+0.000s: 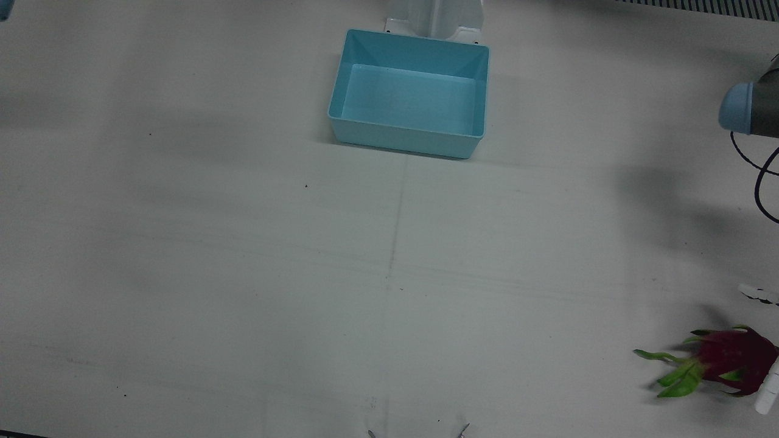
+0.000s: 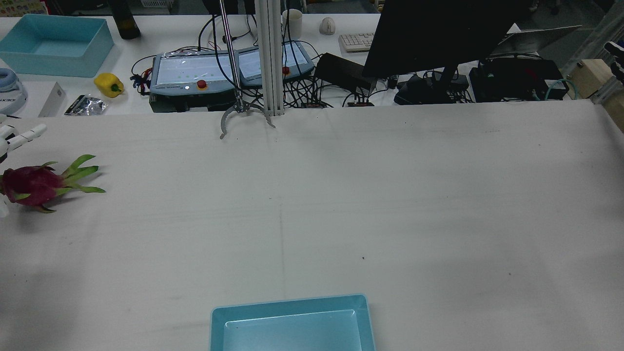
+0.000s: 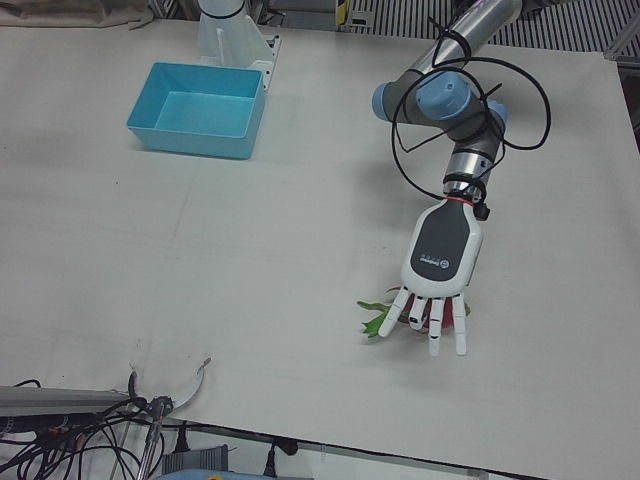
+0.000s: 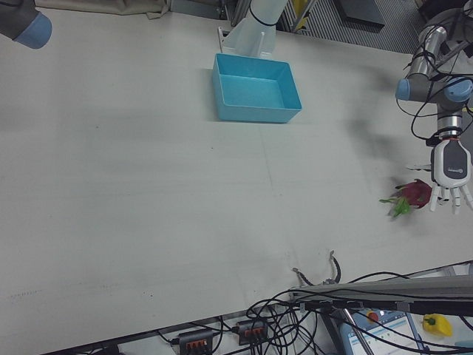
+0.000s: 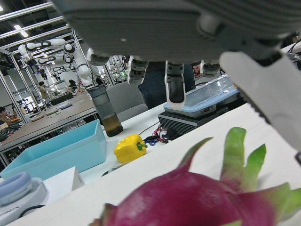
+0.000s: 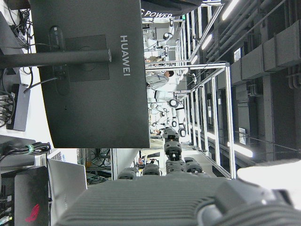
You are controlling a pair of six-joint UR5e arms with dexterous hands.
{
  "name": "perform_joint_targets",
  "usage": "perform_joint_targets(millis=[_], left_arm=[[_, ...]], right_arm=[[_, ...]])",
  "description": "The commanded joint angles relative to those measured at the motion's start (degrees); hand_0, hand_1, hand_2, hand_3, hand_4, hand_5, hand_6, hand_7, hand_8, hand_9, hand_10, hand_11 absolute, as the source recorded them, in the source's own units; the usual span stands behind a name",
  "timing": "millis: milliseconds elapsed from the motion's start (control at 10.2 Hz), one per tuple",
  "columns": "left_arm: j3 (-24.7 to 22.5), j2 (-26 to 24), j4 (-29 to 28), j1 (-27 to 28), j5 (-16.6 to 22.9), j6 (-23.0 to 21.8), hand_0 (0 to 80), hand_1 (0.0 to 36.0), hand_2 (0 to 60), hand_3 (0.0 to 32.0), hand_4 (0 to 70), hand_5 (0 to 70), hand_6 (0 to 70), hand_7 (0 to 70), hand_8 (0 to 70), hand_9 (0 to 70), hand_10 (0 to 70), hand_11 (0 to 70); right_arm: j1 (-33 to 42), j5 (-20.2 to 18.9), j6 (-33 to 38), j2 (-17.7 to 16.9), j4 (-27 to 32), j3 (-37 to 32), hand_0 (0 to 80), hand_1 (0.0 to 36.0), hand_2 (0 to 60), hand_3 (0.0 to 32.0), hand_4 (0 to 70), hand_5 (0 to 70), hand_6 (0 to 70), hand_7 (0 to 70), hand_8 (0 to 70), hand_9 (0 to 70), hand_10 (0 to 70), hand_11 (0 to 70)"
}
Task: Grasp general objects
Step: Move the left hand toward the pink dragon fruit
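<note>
A dark red dragon fruit (image 1: 730, 359) with green leaves lies near the table's edge on my left arm's side. It also shows in the rear view (image 2: 29, 185), the right-front view (image 4: 415, 194) and, close up, the left hand view (image 5: 188, 202). My left hand (image 3: 440, 262) hovers just above it, palm down, fingers (image 3: 433, 330) spread and open around it without gripping. In the left-front view only the fruit's leaves (image 3: 378, 320) and parts of its red body show. My right hand (image 6: 188, 202) shows only in its own view, held high off the table, fingers extended and empty.
A light blue bin (image 1: 414, 140) stands empty mid-table near the pedestals, far from the fruit; it also shows in the rear view (image 2: 292, 304). A metal clamp (image 2: 239, 117) sits at the operators' edge. Beyond the table lie a yellow pepper (image 2: 108, 84) and another blue bin (image 2: 53, 63).
</note>
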Motion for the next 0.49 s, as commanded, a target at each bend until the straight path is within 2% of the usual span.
perform_joint_targets(millis=[0,98,197,394], left_arm=[[3.11,-4.51,2.58,7.30,-4.93,-0.16,40.6,0.0,0.0,21.0,0.0,0.0,0.0,67.1,0.0,12.0,0.0,0.0],[2.32,-4.51,4.67,7.22,-4.95,-0.16,40.2,0.0,0.0,20.6,0.0,0.0,0.0,55.1,0.0,9.6,0.0,0.0],[1.71,-4.33,6.35,7.04,-4.86,-0.16,40.1,0.0,0.0,19.4,0.0,0.0,0.0,38.8,0.0,6.3,0.0,0.0],[1.52,-3.63,6.54,6.34,-4.86,-0.16,39.4,0.0,0.0,18.8,0.0,0.0,0.0,28.5,0.0,4.3,0.0,0.0]], right_arm=[[0.00,0.00,0.00,0.00,0.00,0.04,0.0,0.0,0.0,0.0,0.0,0.0,0.0,0.0,0.0,0.0,0.0,0.0],[0.00,0.00,0.00,0.00,0.00,0.04,0.0,0.0,0.0,0.0,0.0,0.0,0.0,0.0,0.0,0.0,0.0,0.0],[0.00,0.00,0.00,0.00,0.00,0.04,0.0,0.0,0.0,0.0,0.0,0.0,0.0,0.0,0.0,0.0,0.0,0.0],[0.00,0.00,0.00,0.00,0.00,0.04,0.0,0.0,0.0,0.0,0.0,0.0,0.0,0.0,0.0,0.0,0.0,0.0]])
